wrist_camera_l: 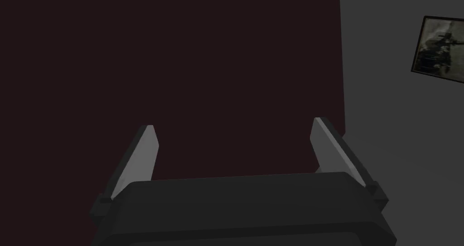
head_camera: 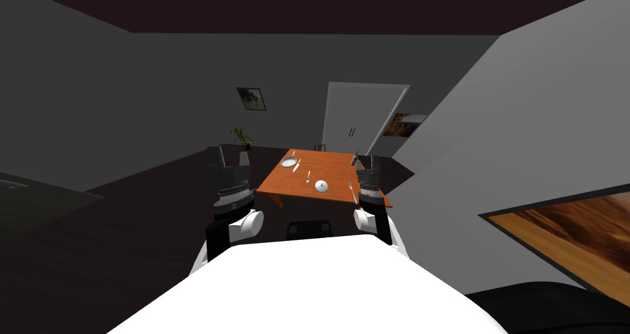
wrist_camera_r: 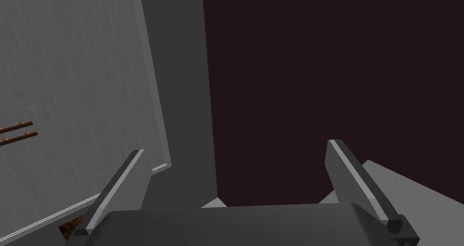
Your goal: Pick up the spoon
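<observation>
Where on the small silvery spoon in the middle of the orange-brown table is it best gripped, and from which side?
The small silvery spoon lies flat on the orange-brown table, so nothing can slip under it from the side. Come straight down from above and pinch the thin handle, seemingly the end farther from the robot, across its narrow width.

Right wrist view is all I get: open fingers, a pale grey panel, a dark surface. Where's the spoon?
Observer: The head view shows the spoon lying flat on an orange table ahead of you.
Operator: Anything crowding it?
Observer: A round white dish sits close beside it, on the side nearer you, not touching.
Operator: And my other hand?
Observer: The left gripper is open and holding nothing.
</observation>
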You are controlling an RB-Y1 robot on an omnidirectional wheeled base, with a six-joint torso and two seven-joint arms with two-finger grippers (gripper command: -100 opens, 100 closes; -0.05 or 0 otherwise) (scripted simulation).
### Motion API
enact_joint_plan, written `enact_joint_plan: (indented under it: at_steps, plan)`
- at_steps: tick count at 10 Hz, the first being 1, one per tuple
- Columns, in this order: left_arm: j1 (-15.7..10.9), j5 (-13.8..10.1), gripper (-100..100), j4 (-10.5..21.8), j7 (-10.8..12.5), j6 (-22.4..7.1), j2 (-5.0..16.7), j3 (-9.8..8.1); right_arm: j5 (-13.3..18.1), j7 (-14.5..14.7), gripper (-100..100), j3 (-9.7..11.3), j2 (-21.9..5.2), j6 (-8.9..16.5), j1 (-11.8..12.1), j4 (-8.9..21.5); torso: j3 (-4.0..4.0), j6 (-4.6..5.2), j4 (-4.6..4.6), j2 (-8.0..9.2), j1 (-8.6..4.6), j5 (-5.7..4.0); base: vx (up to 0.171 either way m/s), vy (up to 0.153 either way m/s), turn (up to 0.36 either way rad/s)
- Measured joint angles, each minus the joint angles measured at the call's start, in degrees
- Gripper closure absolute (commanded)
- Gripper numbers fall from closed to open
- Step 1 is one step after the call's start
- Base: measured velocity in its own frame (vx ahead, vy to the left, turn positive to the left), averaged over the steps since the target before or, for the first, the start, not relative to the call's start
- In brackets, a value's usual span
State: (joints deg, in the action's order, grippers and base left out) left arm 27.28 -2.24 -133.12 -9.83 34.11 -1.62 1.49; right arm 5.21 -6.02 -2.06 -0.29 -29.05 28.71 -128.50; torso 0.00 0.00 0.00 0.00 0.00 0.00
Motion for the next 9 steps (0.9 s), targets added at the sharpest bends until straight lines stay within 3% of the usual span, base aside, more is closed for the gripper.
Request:
enact_joint_plan:
  at_steps: [6, 9]
  plan:
    - [0.00, 0.00, 0, 0.00, 0.00, 0.00, -0.01, 0.01, 2.73, 2.88, -100, 0.15, -6.94, 2.30, -3.40, 5.58, 0.03, -0.01, 0.01, 0.06, 0.33, 0.07, -0.014, 0.069, 0.077]
    - [0.00, 0.00, 0, 0.00, 0.00, 0.00, -0.01, 0.01, 5.13, 5.33, -100, -0.10, -10.00, 5.26, -7.52, 10.57, 0.00, -0.01, 0.00, 0.01, 0.41, 0.09, -0.011, 0.110, 0.126]
